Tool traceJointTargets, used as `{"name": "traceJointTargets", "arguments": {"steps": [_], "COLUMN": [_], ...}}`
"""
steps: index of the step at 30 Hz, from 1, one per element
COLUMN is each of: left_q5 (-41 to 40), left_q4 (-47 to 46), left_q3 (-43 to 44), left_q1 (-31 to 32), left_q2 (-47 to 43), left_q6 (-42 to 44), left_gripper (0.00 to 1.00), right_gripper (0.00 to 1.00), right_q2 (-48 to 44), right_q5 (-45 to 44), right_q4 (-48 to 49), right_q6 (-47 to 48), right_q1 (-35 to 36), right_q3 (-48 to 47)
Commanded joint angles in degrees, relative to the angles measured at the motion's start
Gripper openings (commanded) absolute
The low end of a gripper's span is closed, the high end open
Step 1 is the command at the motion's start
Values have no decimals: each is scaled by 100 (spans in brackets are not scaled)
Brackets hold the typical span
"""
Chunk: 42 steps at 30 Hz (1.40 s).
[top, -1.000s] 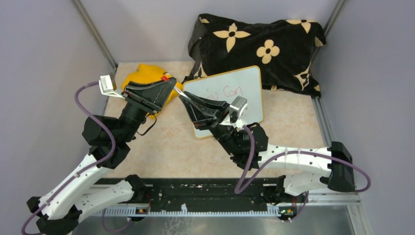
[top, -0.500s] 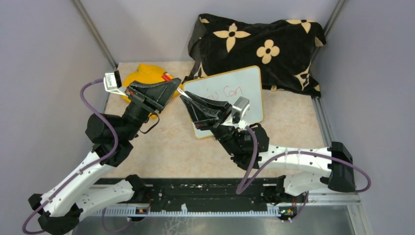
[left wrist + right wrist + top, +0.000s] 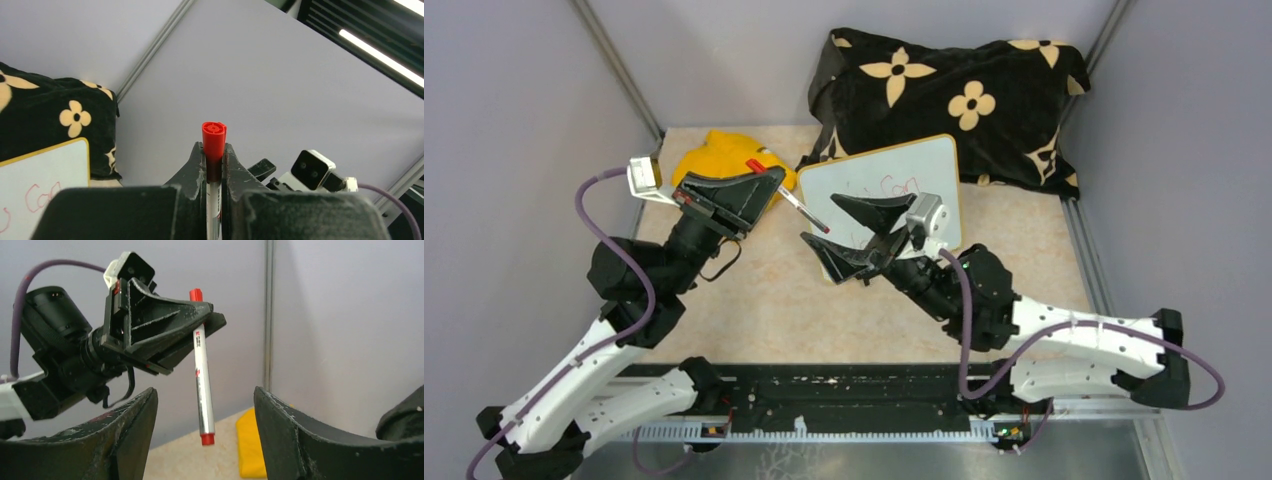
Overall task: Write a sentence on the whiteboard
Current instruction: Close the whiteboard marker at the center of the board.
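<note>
The whiteboard (image 3: 929, 175) leans against a pillow at the back, and its corner (image 3: 45, 170) shows in the left wrist view. Red handwriting (image 3: 889, 186) on it reads "Can" (image 3: 42, 196); the board's lower part is behind my right gripper. My left gripper (image 3: 776, 180) is shut on a white marker (image 3: 802, 207) with red ends, gripping near its top end (image 3: 214, 145). The marker (image 3: 201, 375) hangs slanted in the air, its lower end between the spread fingers of my right gripper (image 3: 205, 395), touching neither. My right gripper (image 3: 820, 220) is open in front of the board.
A yellow cloth (image 3: 719, 155) lies at the back left, behind the left gripper. A black pillow with tan flowers (image 3: 964, 90) fills the back right. Grey walls close in the beige table (image 3: 764, 300) on three sides.
The left gripper shut on the marker's top end. The right gripper then opened, let go of the marker and drew back to the right; the left arm swung the marker slightly left.
</note>
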State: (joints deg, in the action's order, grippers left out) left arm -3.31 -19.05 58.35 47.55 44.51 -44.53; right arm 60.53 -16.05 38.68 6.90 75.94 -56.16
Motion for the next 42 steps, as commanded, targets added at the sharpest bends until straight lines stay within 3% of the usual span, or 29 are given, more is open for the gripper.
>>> {"name": "traceJointTargets", "arguments": {"steps": [1, 8, 12, 22, 42], "left_q5": [-12, 1349, 1850, 2803, 2901], "left_q4": [392, 1129, 1327, 935, 489], "left_q3": [99, 232, -25, -710, -1121], "left_q1": [38, 35, 35, 35, 42], "left_q2": [-211, -328, -403, -390, -496], "left_q6": [596, 1494, 1666, 1348, 1074], "left_gripper": [0, 0, 0, 0, 0], "right_gripper": [69, 66, 65, 55, 38], "right_q2": [-809, -1506, -1428, -1128, -741], "right_q5": [186, 118, 580, 903, 1393], "right_q4": [-2056, -4287, -4809, -3624, -2813], "right_q6": [-302, -646, -1042, -1796, -2811], "right_q1": [-27, -22, -27, -56, -385], "right_q3": [-312, -778, -829, -11, 303]}}
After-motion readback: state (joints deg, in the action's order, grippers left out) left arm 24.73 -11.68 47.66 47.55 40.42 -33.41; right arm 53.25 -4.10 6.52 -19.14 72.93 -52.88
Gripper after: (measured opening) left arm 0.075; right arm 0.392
